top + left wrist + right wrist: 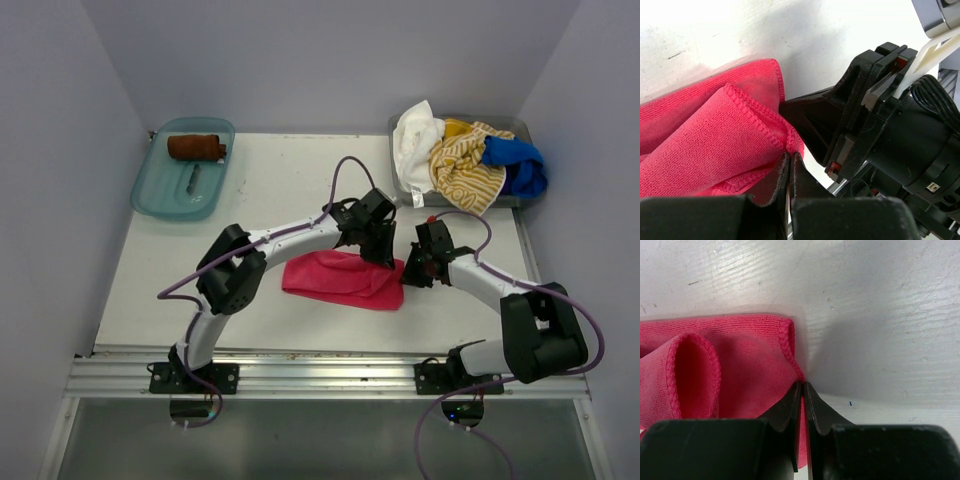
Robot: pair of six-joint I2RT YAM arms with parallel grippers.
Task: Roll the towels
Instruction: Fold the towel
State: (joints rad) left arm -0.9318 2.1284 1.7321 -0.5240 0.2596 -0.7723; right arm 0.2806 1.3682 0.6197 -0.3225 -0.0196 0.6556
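A hot pink towel [340, 277] lies folded over in the middle of the table. My left gripper [381, 254] pinches the far right corner of it; in the left wrist view the left gripper [790, 156] is shut on the stitched hem of the pink towel [705, 135]. My right gripper [414, 270] holds the right edge; in the right wrist view the right gripper [803, 384] is shut on the pink towel [745, 360] with cloth between the pads. A rust-brown towel [196, 147] lies rolled at the back left. White [414, 135], yellow-striped [465, 172] and blue [518, 165] towels are piled at the back right.
The rolled brown towel rests in a translucent teal tray [160, 196]. The loose pile sits in a grey bin [512, 123] against the back wall. Side walls close in the table left and right, and a metal rail [320, 370] runs along the near edge.
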